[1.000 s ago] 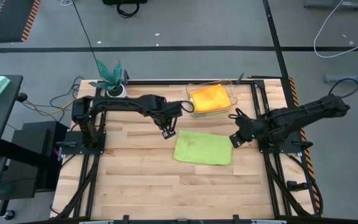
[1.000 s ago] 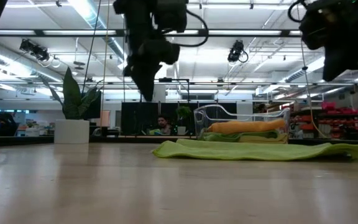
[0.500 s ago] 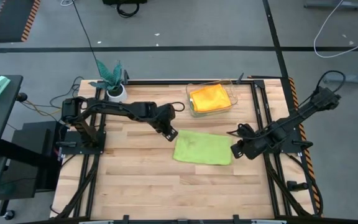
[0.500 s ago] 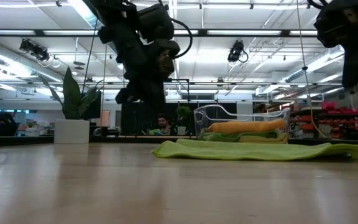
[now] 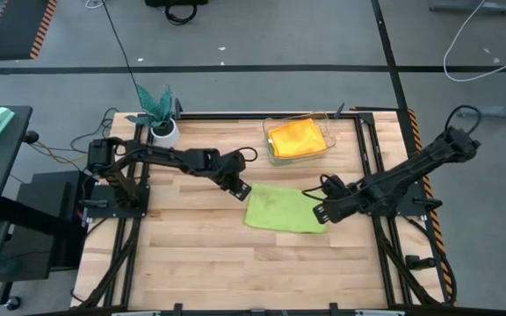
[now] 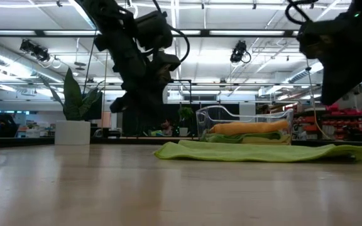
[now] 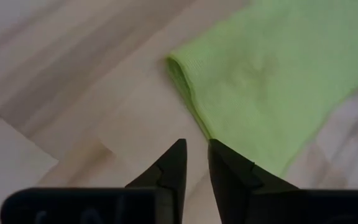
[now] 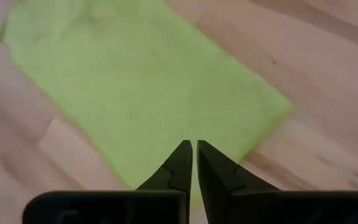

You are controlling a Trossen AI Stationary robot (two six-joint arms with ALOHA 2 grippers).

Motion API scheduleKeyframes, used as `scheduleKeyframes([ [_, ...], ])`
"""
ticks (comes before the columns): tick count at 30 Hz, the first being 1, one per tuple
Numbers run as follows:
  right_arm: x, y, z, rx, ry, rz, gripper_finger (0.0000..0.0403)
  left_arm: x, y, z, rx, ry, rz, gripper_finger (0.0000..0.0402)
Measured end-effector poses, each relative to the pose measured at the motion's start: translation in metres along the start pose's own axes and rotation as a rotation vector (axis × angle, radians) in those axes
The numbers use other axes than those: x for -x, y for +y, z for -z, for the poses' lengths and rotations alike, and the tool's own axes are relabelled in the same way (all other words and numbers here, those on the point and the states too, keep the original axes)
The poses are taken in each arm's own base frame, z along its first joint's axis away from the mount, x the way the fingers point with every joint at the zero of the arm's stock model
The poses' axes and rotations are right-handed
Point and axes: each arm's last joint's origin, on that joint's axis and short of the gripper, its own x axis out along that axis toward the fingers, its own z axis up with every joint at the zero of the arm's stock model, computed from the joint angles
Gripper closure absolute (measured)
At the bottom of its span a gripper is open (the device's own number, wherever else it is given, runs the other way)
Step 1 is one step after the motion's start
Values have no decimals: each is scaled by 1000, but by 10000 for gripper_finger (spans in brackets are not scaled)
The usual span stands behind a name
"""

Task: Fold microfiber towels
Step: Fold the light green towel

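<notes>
My left gripper (image 7: 195, 158): jaws parted by a narrow gap, nothing between them, hanging just off the upper-left corner of the lime green towel (image 5: 285, 209). My right gripper (image 8: 194, 160): fingers nearly touching, only a slit between them, empty, poised over that towel's right edge. The towel lies flat on the wooden table (image 5: 200, 254), mid-table. Behind it, the clear bin (image 5: 325, 147) holds the orange towel (image 5: 295, 137) on top. Plant (image 5: 157, 107) at the back-left corner.
</notes>
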Motion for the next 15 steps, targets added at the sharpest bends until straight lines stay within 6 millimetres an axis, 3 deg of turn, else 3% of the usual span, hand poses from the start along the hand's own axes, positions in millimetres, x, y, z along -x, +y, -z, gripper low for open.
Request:
scheduleKeyframes([
  [7, -16, 3, -11, 21, -7, 58, 378, -11, 5, 0, 131, 3, -42, 322],
  [11, -21, 7, -11, 37, -4, 51, 397, -24, 3, 3, 147, 70, 17, 322],
  [15, -23, 8, -11, 32, -3, 49, 390, -31, 2, 3, 152, 91, 55, 312],
])
